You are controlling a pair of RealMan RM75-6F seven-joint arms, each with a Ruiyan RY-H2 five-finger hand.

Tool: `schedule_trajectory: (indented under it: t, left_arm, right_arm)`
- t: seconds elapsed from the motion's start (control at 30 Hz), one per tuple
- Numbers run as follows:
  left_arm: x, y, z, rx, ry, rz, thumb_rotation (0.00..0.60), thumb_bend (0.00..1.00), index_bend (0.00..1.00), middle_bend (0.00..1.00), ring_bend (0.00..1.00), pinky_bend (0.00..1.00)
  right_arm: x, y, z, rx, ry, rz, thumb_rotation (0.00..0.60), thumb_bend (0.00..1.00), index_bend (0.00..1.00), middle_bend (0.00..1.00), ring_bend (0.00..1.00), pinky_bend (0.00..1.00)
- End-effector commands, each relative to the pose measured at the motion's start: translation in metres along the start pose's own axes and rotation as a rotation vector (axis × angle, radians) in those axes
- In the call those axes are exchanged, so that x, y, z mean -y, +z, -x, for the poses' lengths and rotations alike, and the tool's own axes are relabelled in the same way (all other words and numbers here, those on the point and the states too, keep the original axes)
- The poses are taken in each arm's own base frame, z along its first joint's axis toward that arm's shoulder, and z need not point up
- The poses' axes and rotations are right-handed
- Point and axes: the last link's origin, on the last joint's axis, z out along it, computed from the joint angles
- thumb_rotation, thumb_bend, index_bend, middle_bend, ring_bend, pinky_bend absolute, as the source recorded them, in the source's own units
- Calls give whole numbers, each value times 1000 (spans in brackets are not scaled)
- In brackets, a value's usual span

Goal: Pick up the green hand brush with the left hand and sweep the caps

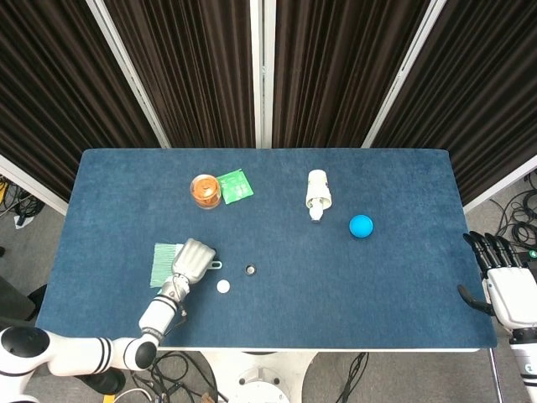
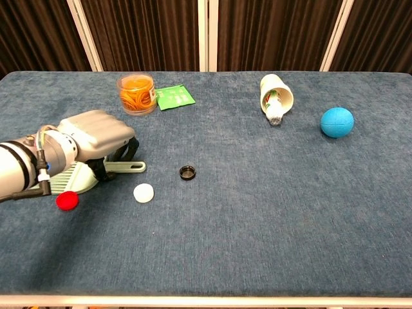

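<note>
Left hand (image 2: 96,132) lowered over the green hand brush (image 2: 80,175), fingers curled down around its handle; whether they actually grip it cannot be told.

A red cap (image 2: 66,200) lies just below that hand, a white cap (image 2: 143,192) below-right of it, a black cap (image 2: 187,172) further right. The right hand (image 1: 503,281) hangs off the table (image 2: 257,225) edge, fingers apart, holding nothing.

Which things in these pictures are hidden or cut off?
- Green brush: both views, the left hand covers its middle; whether the fingers grip it is unclear.
- Red cap: head view, hidden under the left arm.
- Right hand: head view only, at the frame edge.
</note>
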Motion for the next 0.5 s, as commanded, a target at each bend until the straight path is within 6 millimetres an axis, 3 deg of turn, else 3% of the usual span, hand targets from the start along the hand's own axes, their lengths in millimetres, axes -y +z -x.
schedule_trajectory:
  t: [0.03, 0.2, 0.5]
  left_arm:
    - [13, -5, -4, -49, -51, 44, 600, 420, 522, 572, 856, 1000]
    - [37, -9, -16, -115, -174, 69, 600, 450, 542, 589, 858, 1000]
    - [91, -33, -37, -199, -606, -23, 600, 458, 557, 604, 857, 1000]
  right_arm:
    - [0, 0, 0, -1, 1, 0, 600, 172, 0, 68, 0, 0]
    - [0, -1, 0, -3, 1, -3, 600, 173, 0, 68, 0, 0]
    - [-3, 1, 1, 6, 2, 6, 600, 172, 0, 68, 0, 0]
